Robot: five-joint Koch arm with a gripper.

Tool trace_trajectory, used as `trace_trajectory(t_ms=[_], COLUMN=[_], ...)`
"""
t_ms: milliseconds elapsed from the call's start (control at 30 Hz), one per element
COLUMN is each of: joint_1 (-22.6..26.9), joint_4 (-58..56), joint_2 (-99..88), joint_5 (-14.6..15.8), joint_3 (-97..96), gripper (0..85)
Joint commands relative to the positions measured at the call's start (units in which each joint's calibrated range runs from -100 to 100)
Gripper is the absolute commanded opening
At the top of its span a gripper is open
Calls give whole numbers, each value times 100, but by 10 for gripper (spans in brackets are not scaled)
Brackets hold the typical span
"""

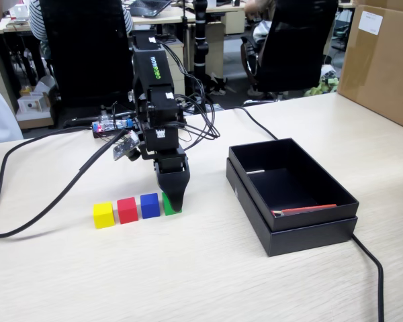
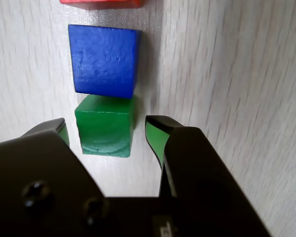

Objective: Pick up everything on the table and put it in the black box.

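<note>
I see my gripper (image 2: 107, 129) down low on the table (image 1: 188, 268), and its two jaws are spread apart with the green cube (image 2: 105, 126) sitting right between them — in the wrist view there is a small gap on each side, so the jaws are not squeezing it. The green cube touches the blue cube (image 2: 104, 60) just past it, and beyond the blue one I can see only the edge of the red cube (image 2: 101, 3) at the top of the wrist view. From the fixed view the four cubes make a neat row on the pale wood: the yellow cube (image 1: 103, 215) on the left end, then red, then blue, then green on the right end, mostly hidden behind the black gripper tip. The black box (image 1: 292, 228) sits on the table to the right of the row, well apart from the cubes, and I can see a red strip (image 1: 305, 210) lying inside it near the front wall. No cube shows in the box. A thick black cable (image 1: 27, 151) loops across the table on the left, and a brown carton (image 1: 383, 60) stands at the far right
</note>
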Motion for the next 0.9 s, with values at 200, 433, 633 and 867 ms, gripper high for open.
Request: trace_trajectory(t_ms=[200, 433, 633, 867], joint_1=[-49, -39, 166, 884], joint_4=[-20, -20, -20, -28], joint_2=[175, -55, -1306, -2166], joint_5=[-10, -10, -54, 15], joint_3=[631, 658, 849, 1520], gripper=[116, 113, 114, 114])
